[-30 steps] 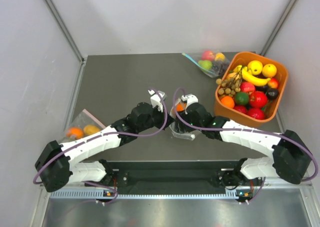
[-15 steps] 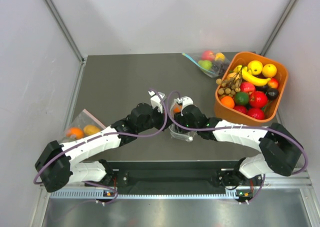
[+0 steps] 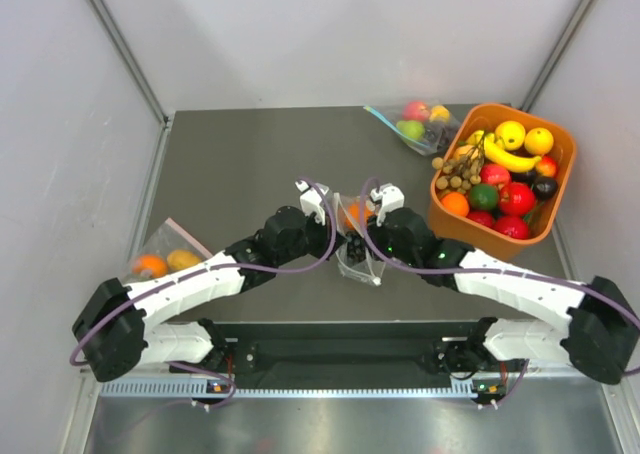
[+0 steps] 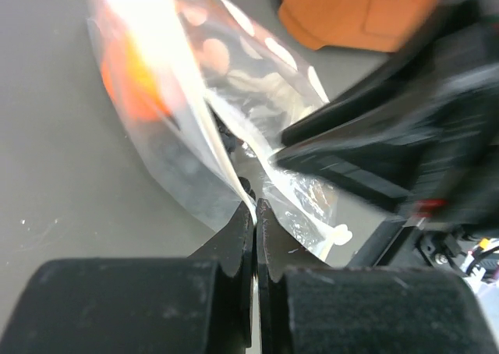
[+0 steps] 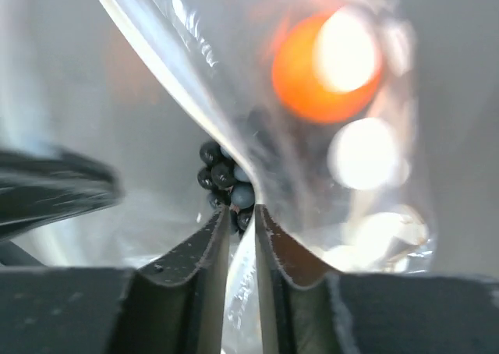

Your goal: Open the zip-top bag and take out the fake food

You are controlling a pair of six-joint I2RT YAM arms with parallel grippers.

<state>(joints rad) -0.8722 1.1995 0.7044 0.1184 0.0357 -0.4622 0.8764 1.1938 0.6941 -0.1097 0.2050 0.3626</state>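
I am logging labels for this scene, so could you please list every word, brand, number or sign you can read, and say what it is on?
None: no readable text shows in any view.
The bag carries only white dots, with no letters.
The bin shows no label or brand.

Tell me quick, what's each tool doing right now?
Left tool: closed, pinching the zip-top bag.
Right tool: closed, pinching the zip-top bag too.
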